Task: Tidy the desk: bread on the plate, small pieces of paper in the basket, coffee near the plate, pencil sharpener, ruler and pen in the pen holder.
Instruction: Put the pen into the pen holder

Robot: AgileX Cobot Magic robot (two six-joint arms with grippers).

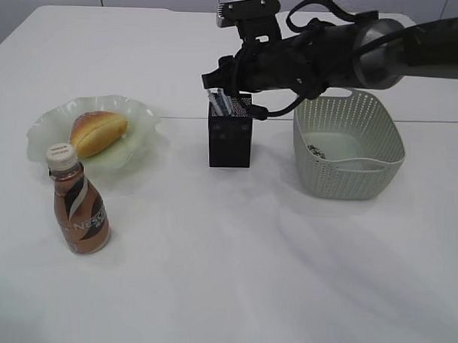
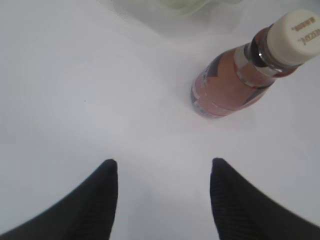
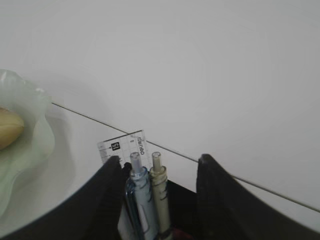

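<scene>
**Right wrist view: jaws spread over the filled pen holder**

Exterior view shows the right gripper (image 1: pixel 223 92) reaching across above the pen holder (image 1: pixel 230 135), its fingers (image 3: pixel 107 200) parted either side of two pens (image 3: pixel 145 192) and the ruler (image 3: pixel 123 146), which stand in the cup; nothing is gripped. The left gripper (image 2: pixel 164 172) hangs with its jaws apart and empty over the desk (image 1: pixel 233 262), near the upright coffee (image 1: pixel 77 201). The bread (image 1: pixel 98 132) lies on the plate (image 1: pixel 141 116), just behind the bottle. The basket (image 1: pixel 349 145) sits right of the holder, with small scraps inside
</scene>
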